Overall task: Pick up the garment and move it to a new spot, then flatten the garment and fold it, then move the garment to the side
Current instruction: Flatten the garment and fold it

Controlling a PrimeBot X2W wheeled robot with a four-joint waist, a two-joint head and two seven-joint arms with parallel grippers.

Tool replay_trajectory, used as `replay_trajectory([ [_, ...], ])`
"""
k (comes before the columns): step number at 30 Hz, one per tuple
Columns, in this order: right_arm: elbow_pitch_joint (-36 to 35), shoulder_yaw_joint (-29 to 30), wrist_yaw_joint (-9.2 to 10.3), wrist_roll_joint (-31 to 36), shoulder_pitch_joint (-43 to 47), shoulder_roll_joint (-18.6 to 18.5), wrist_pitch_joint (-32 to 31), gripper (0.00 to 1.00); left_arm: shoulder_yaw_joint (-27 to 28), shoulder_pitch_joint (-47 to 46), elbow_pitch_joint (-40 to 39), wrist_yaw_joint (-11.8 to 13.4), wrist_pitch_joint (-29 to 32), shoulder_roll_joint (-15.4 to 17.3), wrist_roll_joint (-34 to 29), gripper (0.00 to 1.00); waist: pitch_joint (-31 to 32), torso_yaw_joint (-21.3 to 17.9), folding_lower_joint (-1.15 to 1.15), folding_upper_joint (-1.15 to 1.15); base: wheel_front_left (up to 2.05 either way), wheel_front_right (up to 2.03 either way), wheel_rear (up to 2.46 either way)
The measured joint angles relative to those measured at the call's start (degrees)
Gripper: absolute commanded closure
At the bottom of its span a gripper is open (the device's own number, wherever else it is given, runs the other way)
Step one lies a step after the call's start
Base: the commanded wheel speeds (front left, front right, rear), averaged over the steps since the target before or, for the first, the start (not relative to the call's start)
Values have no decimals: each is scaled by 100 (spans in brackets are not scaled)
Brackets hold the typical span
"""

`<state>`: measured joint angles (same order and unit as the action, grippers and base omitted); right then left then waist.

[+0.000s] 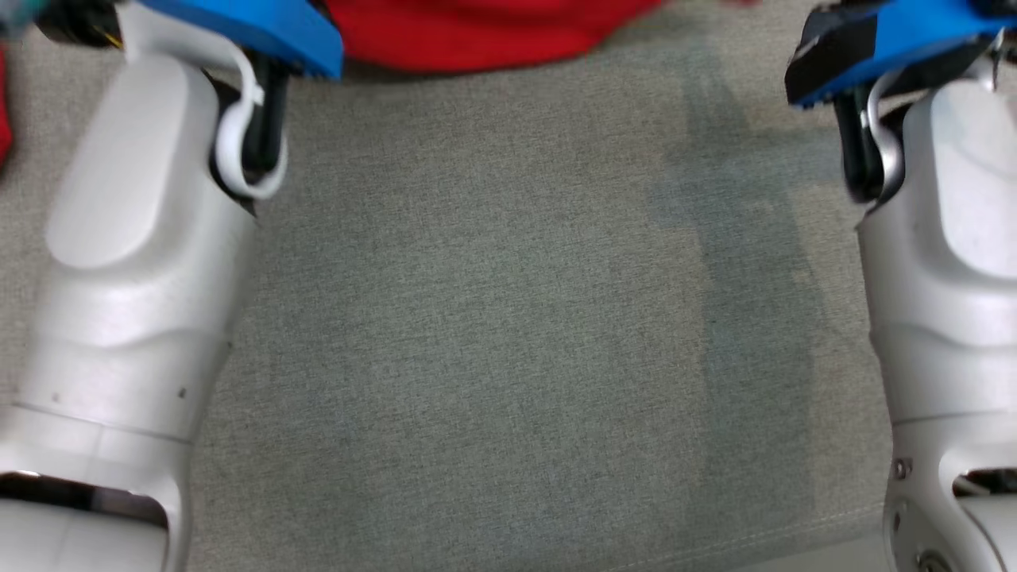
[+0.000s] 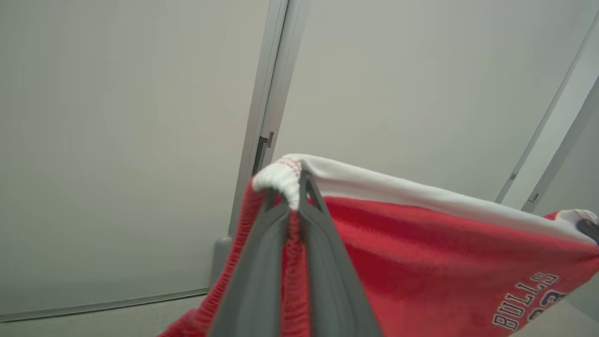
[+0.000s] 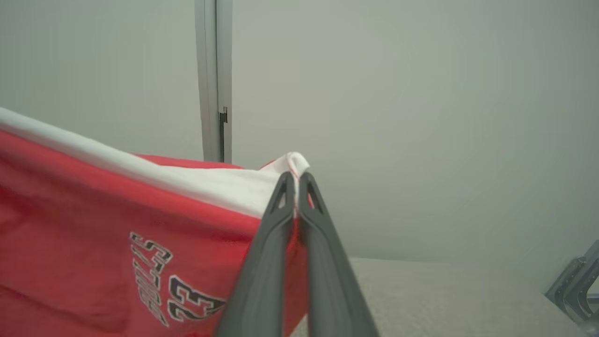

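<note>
The garment (image 2: pixel 421 243) is a red sports jersey with a white band along its top edge and dark "BULLS 23" lettering. It hangs stretched between my two grippers above the grey cloth surface. My left gripper (image 2: pixel 294 187) is shut on one corner of the white band. At the opposite corner of that band, my right gripper (image 3: pixel 295 180) is shut on the garment (image 3: pixel 117 224). In the head view only the lower red edge of the garment (image 1: pixel 477 36) shows at the top, between my two pale forearms.
A grey fabric-covered surface (image 1: pixel 508 334) spreads below the arms. Pale wall panels with a grey vertical post (image 3: pixel 213 79) stand behind the garment. A dark metal frame part (image 3: pixel 573 285) sits at the far right of the right wrist view.
</note>
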<state>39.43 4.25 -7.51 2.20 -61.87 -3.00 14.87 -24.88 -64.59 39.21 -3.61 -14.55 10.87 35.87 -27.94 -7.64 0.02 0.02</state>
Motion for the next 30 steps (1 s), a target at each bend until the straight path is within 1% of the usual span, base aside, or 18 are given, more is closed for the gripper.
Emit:
replay_trajectory([
  [3,-338,32,1,-194,377,10,10,100,27,343,-70,-108,-27,-77,-20,100,-5,26,0,0,0,0,0],
  [7,-960,-27,0,-464,1089,16,11,100,303,1020,-678,-204,-43,-83,-185,100,157,47,-4,-1,0,0,0],
  [11,-1602,-104,1,-669,1905,19,12,100,561,1869,-1324,-253,-43,-178,-358,100,403,93,-3,-1,0,0,0],
  [15,-2158,-187,1,-777,2761,16,14,100,659,2714,-1864,-296,-44,-325,-482,100,699,148,-4,-2,0,0,0],
  [21,-2877,-151,1,-944,3969,18,16,100,601,3946,-2526,-334,-44,-537,-569,100,1244,244,-4,-3,0,0,0],
  [26,-3477,-49,1,-983,4991,18,16,100,583,4954,-3000,-334,-44,-623,-576,100,1730,277,-4,-4,0,0,0],
  [28,-3712,46,1,-982,5386,20,15,100,566,5351,-3189,-314,-44,-661,-546,100,1887,285,-4,-4,0,0,0],
  [30,-3919,126,0,-982,5747,19,-12,100,538,5721,-3364,-244,-44,-698,-498,100,1999,296,-5,-4,0,0,0],
])
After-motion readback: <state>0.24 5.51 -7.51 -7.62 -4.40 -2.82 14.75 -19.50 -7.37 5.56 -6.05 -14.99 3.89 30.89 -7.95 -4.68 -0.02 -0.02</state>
